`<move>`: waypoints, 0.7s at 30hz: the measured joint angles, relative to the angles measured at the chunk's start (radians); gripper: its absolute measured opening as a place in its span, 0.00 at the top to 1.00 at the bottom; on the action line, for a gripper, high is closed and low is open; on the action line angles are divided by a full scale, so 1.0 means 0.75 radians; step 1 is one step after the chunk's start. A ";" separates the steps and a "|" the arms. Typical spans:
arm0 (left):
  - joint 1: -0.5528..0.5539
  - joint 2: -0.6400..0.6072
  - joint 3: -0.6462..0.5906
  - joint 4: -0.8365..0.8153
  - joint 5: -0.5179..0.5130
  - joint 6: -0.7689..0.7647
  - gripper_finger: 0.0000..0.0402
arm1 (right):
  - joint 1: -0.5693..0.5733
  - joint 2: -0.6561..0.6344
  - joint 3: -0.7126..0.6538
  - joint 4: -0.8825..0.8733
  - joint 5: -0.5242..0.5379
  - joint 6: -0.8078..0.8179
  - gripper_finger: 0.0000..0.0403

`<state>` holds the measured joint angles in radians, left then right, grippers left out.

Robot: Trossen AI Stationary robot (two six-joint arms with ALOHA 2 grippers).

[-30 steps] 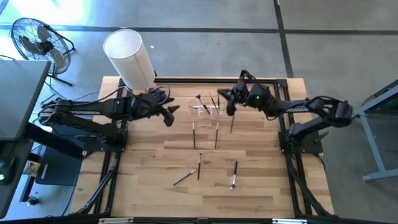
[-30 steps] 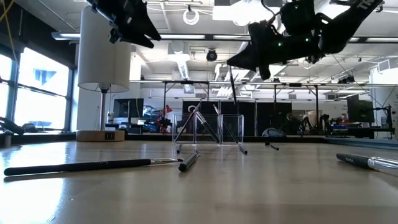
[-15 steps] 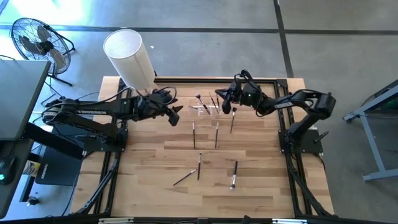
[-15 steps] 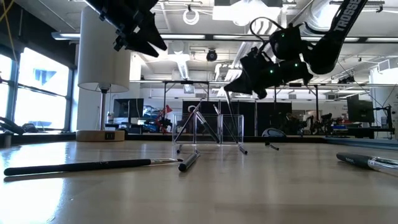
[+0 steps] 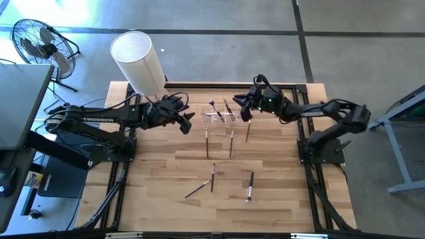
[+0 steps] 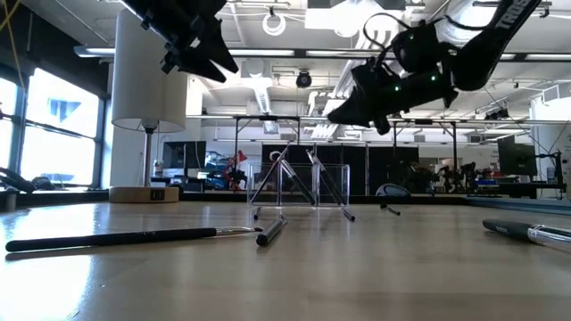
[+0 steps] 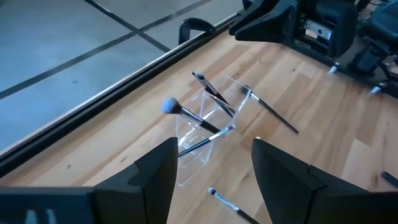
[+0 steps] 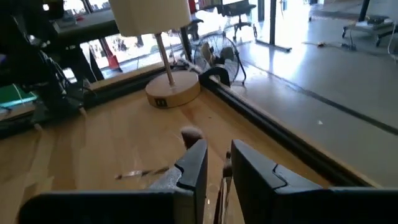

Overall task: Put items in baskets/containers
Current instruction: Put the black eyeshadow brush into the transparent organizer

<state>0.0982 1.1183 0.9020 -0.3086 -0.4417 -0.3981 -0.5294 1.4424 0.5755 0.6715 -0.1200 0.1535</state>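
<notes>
The clear holder [image 5: 219, 116] stands at the far middle of the table, with four brushes [image 7: 211, 93] leaning in it. Several more brushes lie flat on the wood, such as one [image 5: 248, 131] right of the holder and one [image 5: 250, 186] nearer the front. My right gripper [image 5: 243, 113] hovers just above the holder's right side [image 6: 335, 183], its fingers a little apart. A thin brush handle [image 8: 225, 171] shows in the gap. My left gripper [image 5: 188, 123] hangs open, left of the holder and above the table, holding nothing. My right gripper has the thin brush handle [image 8: 224, 177] showing in its narrow gap. The view looks along the fingers, so I cannot tell whether either finger [image 8: 193, 165] touches it.
A large white cylinder [image 5: 138, 61] on a round wooden foot stands at the far left corner. A black rail [image 5: 199, 85] runs along the far edge. A long brush [image 6: 134, 237] and another [image 6: 526, 232] lie close to the low camera. A fan [image 5: 40, 41] stands off the table.
My right gripper has sunk toward the holder and tipped a little. The brush that hung upright below its fingers no longer shows under them in the low view. My left gripper has kept still and open.
</notes>
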 joint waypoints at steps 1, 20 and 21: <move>0.000 0.000 0.000 -0.001 0.008 0.000 0.50 | 0.015 -0.038 0.000 -0.074 0.013 0.000 0.84; -0.238 0.188 0.000 -0.092 -0.043 -0.488 0.50 | 0.668 -0.344 0.144 -1.731 0.552 0.678 0.99; -0.248 0.219 -0.002 -0.090 -0.045 -0.560 0.50 | 0.684 -0.344 0.144 -1.770 0.571 0.708 0.99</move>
<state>-0.0875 1.2828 0.9009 -0.3764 -0.4751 -0.8183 -0.0161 1.1843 0.6838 -0.6563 0.3080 0.6844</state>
